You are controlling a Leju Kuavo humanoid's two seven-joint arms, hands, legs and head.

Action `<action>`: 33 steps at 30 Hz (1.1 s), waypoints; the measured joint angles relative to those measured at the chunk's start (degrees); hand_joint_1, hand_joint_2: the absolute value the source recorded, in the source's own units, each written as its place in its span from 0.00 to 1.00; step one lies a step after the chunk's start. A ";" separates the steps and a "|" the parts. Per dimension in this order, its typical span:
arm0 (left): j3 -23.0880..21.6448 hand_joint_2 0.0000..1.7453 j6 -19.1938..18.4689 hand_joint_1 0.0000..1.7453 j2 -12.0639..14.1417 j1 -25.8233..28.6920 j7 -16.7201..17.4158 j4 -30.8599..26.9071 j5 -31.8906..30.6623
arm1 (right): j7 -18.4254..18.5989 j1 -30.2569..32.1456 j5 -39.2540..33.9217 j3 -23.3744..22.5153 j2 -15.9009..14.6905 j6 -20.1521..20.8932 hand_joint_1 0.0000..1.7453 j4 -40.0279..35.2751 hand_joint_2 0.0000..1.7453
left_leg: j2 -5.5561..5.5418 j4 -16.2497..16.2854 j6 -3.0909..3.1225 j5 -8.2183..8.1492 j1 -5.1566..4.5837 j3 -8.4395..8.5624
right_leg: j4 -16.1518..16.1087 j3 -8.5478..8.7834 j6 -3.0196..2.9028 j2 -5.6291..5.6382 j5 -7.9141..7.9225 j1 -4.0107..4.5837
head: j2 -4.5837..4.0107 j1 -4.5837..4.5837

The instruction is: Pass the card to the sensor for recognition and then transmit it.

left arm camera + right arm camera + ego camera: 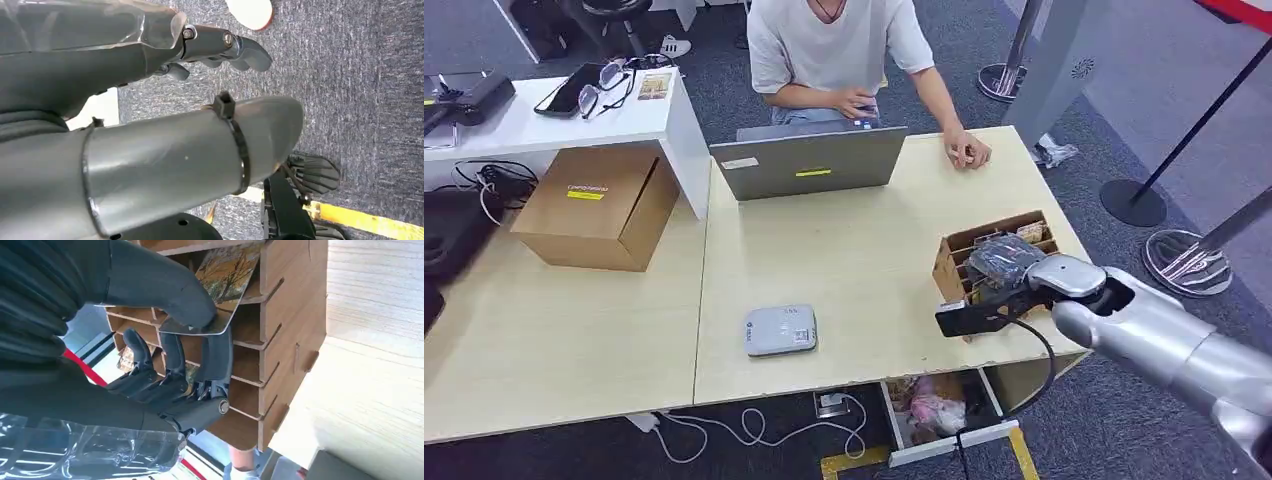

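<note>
One card [225,277] with an autumn-tree print is pinched by the right robot hand [185,340] in a slot of the cardboard organizer [994,250] on the worktop [854,260]. The left robot hand [200,50], holding nothing, is hung over carpet with fingers loosely curled.

Sensor [780,330] left of card rack [996,262], on table [864,260].

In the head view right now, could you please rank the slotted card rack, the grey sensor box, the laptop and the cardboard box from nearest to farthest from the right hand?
1. Card rack, at the right hand, which pinches a card.
2. Sensor box, mid-table near the front edge.
3. Laptop, at the far edge before the person.
4. Cardboard box, far left.
</note>
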 joint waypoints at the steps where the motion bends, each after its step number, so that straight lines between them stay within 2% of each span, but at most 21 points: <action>1: 0.00 0.00 0.00 0.00 0.00 0.00 0.00 0.00 0.07 | 0.09 0.06 -0.02 0.00 0.00 -0.17 0.82 0.00 1.00 | 0.00 0.00 0.00 0.00 0.00 0.00 | 0.00 0.00 0.00 0.00 0.00 0.00 | 0.00 0.00; 3: 0.00 0.00 0.00 0.00 -0.02 0.00 0.00 0.00 0.22 | 0.09 0.20 -0.02 0.00 0.00 -0.52 0.86 0.00 1.00 | 0.00 0.00 0.00 0.00 0.00 0.00 | 0.00 0.00 0.00 0.00 0.00 0.00 | 0.00 0.00; 5: 0.00 0.00 0.02 0.00 -0.02 0.01 -0.02 0.00 0.31 | 0.11 0.28 -0.02 0.00 0.00 -0.74 0.85 0.00 1.00 | 0.00 0.00 0.00 0.00 0.00 0.00 | 0.00 0.00 0.00 0.00 0.00 0.00 | 0.00 0.00; 11: 0.00 0.00 0.04 0.00 -0.07 0.10 -0.48 0.00 0.59 | 0.55 0.60 0.00 -0.04 -0.02 -2.30 0.91 -0.15 1.00 | 0.01 0.00 0.00 0.00 0.00 0.01 | 0.00 0.00 0.00 0.01 0.00 0.00 | 0.00 0.00; 13: 0.00 0.00 0.04 0.00 -0.07 0.18 -0.70 0.00 0.74 | 0.61 0.87 -0.48 -0.35 -0.33 -3.00 1.00 -0.94 1.00 | 0.00 0.00 0.00 0.00 -0.01 0.00 | 0.00 0.00 0.00 0.00 0.00 0.00 | 0.00 -0.02; 19: 0.00 0.00 0.02 0.00 -0.09 0.44 -1.38 0.00 0.50 | 0.53 1.30 -1.09 -4.95 -1.05 -7.30 1.00 -5.18 1.00 | 0.03 0.00 0.01 -0.01 0.00 0.01 | 0.00 -0.01 0.00 0.05 0.00 0.00 | 0.00 0.00; 24: 0.00 0.00 0.02 0.00 -0.09 0.44 -1.70 0.00 -0.41 | -0.98 0.41 -0.33 -9.28 -0.98 -9.81 1.00 -7.63 1.00 | 0.01 0.00 0.01 0.00 0.01 -0.02 | 0.01 0.00 0.00 0.01 0.00 0.00 | 0.00 0.00; 33: 0.00 0.00 -0.02 0.00 -0.09 0.39 -1.40 0.00 -2.58 | -2.73 -0.47 2.60 -13.84 1.14 -13.88 1.00 -8.63 1.00 | 0.01 0.00 0.00 0.01 0.01 -0.02 | 0.02 0.00 0.00 0.01 0.01 0.00 | 0.00 0.00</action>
